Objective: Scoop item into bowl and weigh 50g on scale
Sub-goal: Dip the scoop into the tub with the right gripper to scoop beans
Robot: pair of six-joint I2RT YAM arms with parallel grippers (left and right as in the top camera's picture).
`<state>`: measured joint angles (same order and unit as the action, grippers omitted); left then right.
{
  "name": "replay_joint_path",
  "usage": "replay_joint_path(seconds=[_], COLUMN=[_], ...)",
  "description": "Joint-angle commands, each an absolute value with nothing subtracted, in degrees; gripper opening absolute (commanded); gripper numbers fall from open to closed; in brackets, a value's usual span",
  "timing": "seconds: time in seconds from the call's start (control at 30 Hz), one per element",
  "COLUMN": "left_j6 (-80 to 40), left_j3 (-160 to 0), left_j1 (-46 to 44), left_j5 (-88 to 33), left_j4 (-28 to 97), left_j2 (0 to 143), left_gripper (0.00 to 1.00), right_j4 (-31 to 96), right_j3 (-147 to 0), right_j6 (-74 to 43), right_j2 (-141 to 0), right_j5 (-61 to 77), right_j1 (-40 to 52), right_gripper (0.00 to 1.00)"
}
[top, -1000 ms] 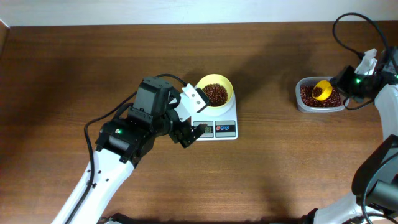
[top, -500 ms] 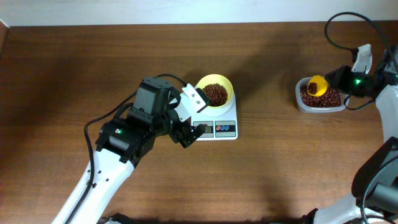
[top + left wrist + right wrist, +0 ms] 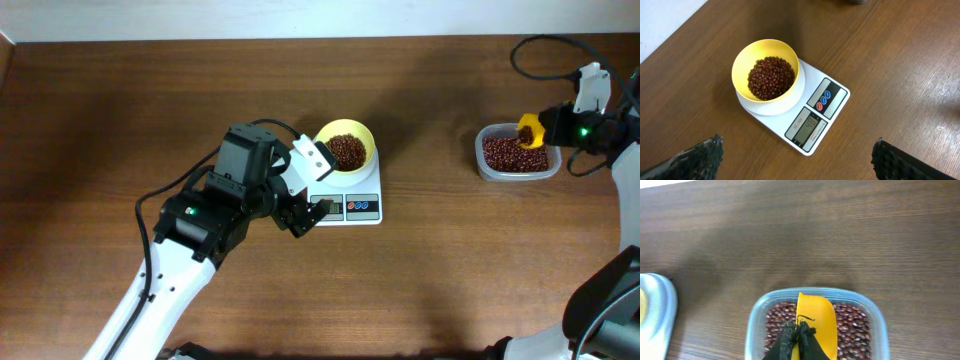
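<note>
- Your right gripper is pinched tight on the scoop, with its dark fingers closed on the handle end at the bottom centre of the right wrist view.
- You have the scoop over the tub, tilted, with its yellow blade pointing toward the top of the frame above the beans in the tub.
- You can tell from the overhead view that the scoop carries some beans.
- In the overhead view, this tub sits at the right of the tabletop, well apart from the scale, and the scoop shows at its upper right rim.
- Your left gripper is spread wide and holds nothing, its two dark fingertips sitting in the bottom corners of the left wrist view.
- The scale lies on the tabletop at the centre of that view, display and buttons on its lower right side.
- The bowl stands upright on the scale's round plate, toward the upper left.
- A heap of beans covers the bowl's bottom, well below the rim.
- The display digits are too small for you to read.
</note>
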<state>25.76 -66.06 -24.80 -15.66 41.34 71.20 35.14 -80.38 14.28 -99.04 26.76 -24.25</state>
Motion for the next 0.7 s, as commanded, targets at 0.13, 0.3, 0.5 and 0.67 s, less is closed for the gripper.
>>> replay_joint_path(seconds=[0.13,0.3,0.5,0.67], left_j6=[26.28,26.28,26.28,26.28], left_j3=[-65.87,-65.87,-65.87,-65.87], left_j1=[-24.88,-24.88,-24.88,-24.88], left_j5=[-16.29,-16.29,-16.29,-16.29], left_j4=[41.45,41.45,41.45,41.45], left_j2=[70.74,70.74,70.74,70.74], left_gripper=[0.99,0.99,0.99,0.99], right_j4=[37.76,38.96,39.29,40.29], right_j3=[-80.71,-80.71,-80.71,-80.68], right_j6=[18.13,19.51,19.51,19.53], right_j2=[-97.32,-97.32,-97.32,-97.32], right_j5=[24.01,23.42,22.22,21.93], right_j1=[-24.4,-24.34,-24.36,-23.97], right_gripper=[0.04,0.04,0.04,0.04])
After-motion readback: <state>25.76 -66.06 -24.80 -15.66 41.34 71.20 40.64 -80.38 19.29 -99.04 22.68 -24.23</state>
